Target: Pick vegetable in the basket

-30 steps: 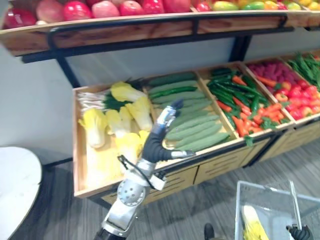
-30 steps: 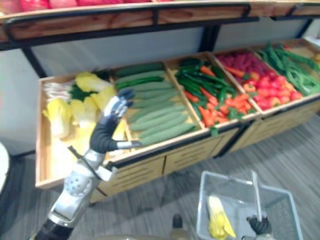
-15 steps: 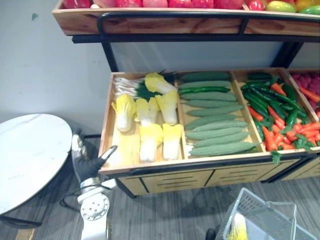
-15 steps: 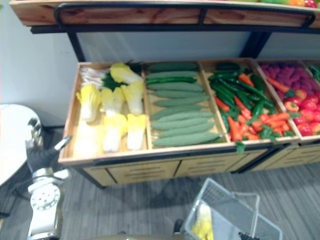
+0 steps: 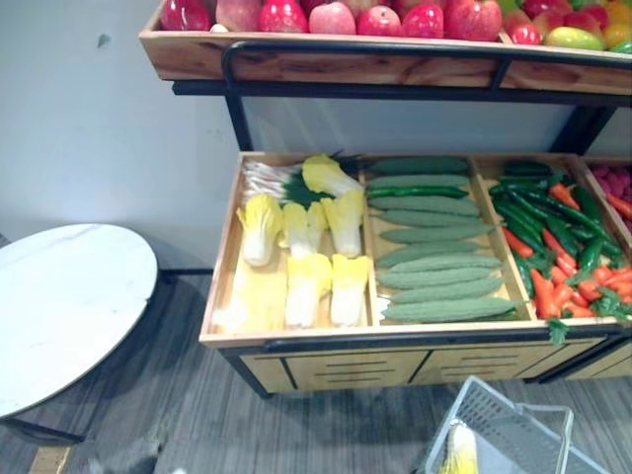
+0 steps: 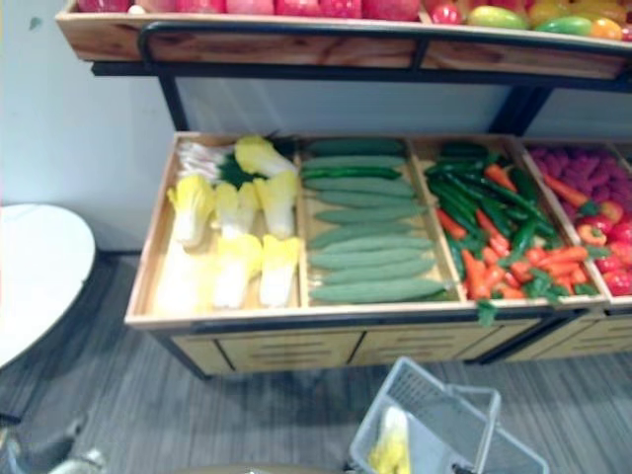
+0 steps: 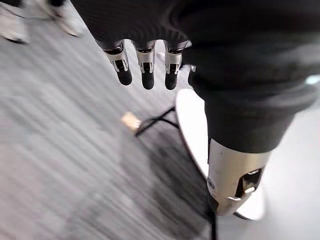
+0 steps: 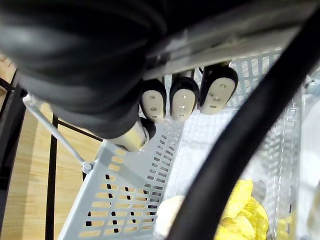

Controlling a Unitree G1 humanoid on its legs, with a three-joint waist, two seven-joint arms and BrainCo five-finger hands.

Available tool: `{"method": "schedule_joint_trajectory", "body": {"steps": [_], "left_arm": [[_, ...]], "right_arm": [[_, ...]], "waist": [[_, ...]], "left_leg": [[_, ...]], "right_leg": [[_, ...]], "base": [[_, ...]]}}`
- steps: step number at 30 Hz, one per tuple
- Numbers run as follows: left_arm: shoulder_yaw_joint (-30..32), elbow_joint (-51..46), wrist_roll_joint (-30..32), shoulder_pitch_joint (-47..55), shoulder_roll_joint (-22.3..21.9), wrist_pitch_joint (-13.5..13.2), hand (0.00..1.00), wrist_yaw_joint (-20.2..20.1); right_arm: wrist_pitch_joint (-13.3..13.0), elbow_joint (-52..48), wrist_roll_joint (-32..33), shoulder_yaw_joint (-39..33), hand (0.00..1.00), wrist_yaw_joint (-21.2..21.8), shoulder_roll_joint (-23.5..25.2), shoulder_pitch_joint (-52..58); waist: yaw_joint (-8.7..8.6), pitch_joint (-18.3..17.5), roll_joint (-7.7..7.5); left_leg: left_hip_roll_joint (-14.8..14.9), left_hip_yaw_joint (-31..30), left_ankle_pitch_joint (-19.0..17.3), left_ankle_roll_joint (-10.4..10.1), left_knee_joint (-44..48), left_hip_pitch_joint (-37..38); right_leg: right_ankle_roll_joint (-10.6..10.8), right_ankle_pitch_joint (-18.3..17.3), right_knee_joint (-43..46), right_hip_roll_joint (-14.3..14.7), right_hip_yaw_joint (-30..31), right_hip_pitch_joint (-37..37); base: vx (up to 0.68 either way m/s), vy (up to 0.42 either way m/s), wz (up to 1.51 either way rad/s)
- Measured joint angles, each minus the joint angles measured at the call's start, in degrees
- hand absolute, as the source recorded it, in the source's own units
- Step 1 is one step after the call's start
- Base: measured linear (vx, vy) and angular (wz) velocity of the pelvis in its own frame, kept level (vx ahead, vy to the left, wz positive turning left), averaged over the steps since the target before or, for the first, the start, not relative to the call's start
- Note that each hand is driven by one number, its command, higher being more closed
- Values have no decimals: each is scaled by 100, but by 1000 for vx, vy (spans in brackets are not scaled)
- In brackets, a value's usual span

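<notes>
While the right hand [image 8: 182, 102] is seen in its wrist view with fingers curled round the pale handle [image 8: 235, 32] of the white perforated basket [image 8: 125, 200], one yellow cabbage [image 5: 458, 450] is found lying inside that basket, at the bottom of the eye views above the grey floor [image 5: 326, 425]. The left hand [image 7: 146, 62] is shown hanging over the floor beside a round white surface [image 5: 59, 296], its fingers held straight and nothing grasped in them. Behind the basket a wooden stand [image 5: 296, 341] is seen. More yellow cabbages [image 5: 308, 286] are laid in its left compartment, green cucumbers [image 5: 434, 262] are stacked in the next one, and green peppers mixed with carrots [image 5: 553, 237] are kept further right. Red apples [image 5: 336, 18] are lined along the shelf above.
</notes>
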Motion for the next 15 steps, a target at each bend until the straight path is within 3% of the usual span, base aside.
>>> {"method": "schedule_joint_trajectory", "body": {"steps": [8, 15], "left_arm": [[-70, 956, 127, 64, 94, 249, 0, -667], [-735, 1261, 355, 41, 241, 336, 0, -1090]], "right_arm": [[-1, 332, 1, 139, 100, -34, -39, -178], [0, 409, -5, 466, 100, -21, -161, -280]], "waist": [[-18, 6, 9], [-127, 24, 35]], "left_leg": [[-18, 61, -9, -15, -14, 108], [-25, 167, -70, -89, -14, 192]], "right_leg": [[10, 5, -54, 23, 71, 92], [-7, -7, -48, 19, 179, 82]], "base": [[-13, -24, -4], [-52, -34, -8]]}}
